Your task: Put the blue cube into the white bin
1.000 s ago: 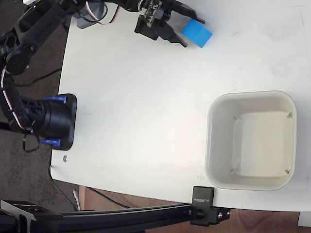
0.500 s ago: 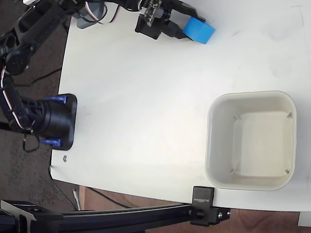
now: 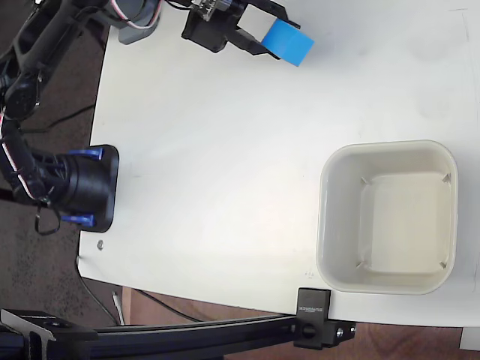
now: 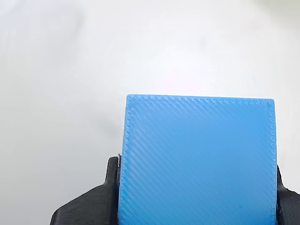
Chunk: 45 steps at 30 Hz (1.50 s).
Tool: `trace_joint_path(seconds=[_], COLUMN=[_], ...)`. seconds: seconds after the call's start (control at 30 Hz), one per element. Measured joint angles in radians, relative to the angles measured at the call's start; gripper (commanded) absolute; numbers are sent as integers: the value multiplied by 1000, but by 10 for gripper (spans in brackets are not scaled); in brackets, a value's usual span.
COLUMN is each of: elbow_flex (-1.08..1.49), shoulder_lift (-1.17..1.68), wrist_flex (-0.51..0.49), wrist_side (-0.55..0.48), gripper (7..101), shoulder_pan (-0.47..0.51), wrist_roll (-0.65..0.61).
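The blue cube (image 3: 288, 41) hangs above the white table at the top centre of the fixed view, with my black gripper (image 3: 271, 33) shut on it. In the wrist view the blue cube (image 4: 197, 159) fills the lower middle, squeezed between two black fingers (image 4: 93, 206) at its sides. Far off at the lower right of the fixed view stands the white bin (image 3: 388, 217), with nothing inside it.
The arm's black base with blue parts (image 3: 82, 187) stands at the table's left edge. A black clamp (image 3: 313, 324) and rail run along the table's bottom edge. Cables hang off the left side.
The gripper has risen and shifted left in the fixed view, carrying the blue cube off the table with it. The bin has not moved.
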Motion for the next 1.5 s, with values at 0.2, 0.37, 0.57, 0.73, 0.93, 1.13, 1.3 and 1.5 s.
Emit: trace_joint_path(seconds=[0.2, 0.37, 0.57, 0.73, 0.93, 1.13, 1.3, 1.5], elbow_flex=[-6, 118, 190, 221, 276, 318, 334, 532], shoulder_lift=[112, 221, 224, 224, 224, 216, 210, 275], wrist_flex=[-12, -198, -370, -436, -535, -635, -660, -776], wrist_side=[-112, -261, -489, -607, -698, -741, -744, -738], gripper=[406, 411, 425, 433, 435, 696, 1003, 1003], shoulder_pan=[189, 400, 592, 655, 690, 729, 736, 736], wrist_roll=[-270, -540, -756, -830, -867, -890, -904, -963])
